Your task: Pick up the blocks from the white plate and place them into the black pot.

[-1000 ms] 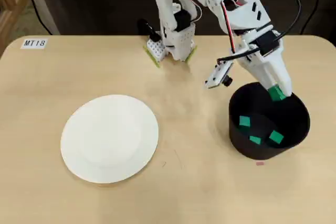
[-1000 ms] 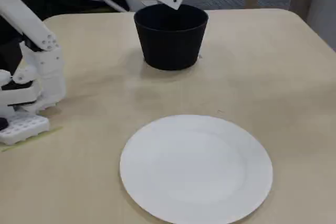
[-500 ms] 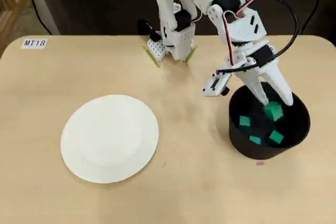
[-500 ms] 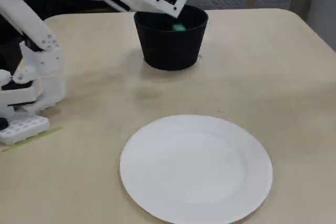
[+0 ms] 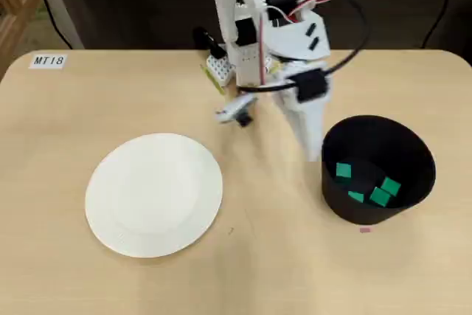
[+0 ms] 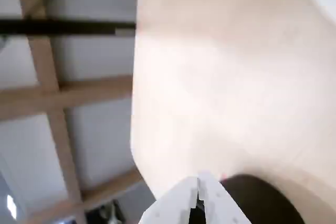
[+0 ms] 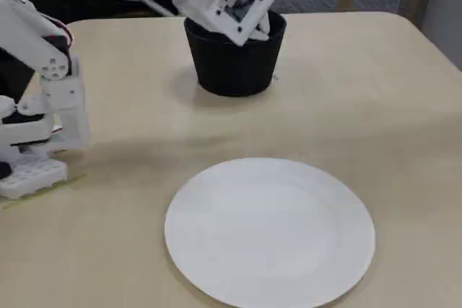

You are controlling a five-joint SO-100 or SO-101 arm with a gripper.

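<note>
Counting what sits in the black pot [image 5: 377, 169] from the overhead view, you get three clear bright green blocks [image 5: 344, 171], [image 5: 356, 197], [image 5: 391, 185] and what looks like a fourth [image 5: 379, 197] pressed against the last; the two overlap, so confirm that count yourself.

The white plate [image 5: 153, 194] lies bare in both the overhead and fixed views [image 7: 268, 230], no block left on it. It rests toward the left half of the table [image 5: 66, 123] as the overhead view shows it, well apart from the pot near the right edge.

Gripper [image 5: 313, 154]: in the overhead view it points down at the table just beside the pot's left rim, outside the wall. In the wrist view [image 6: 198, 191] the jaws are pressed together with nothing between them. The arm shows motion blur, so treat its exact pose as rough.

Judgement: with the plate empty and the green pieces inside the pot, the transfer reads as done or all but done. What is left for you, as far as these views show, is to verify the fourth block and park the arm. No stray block is visible anywhere on the table.
</note>
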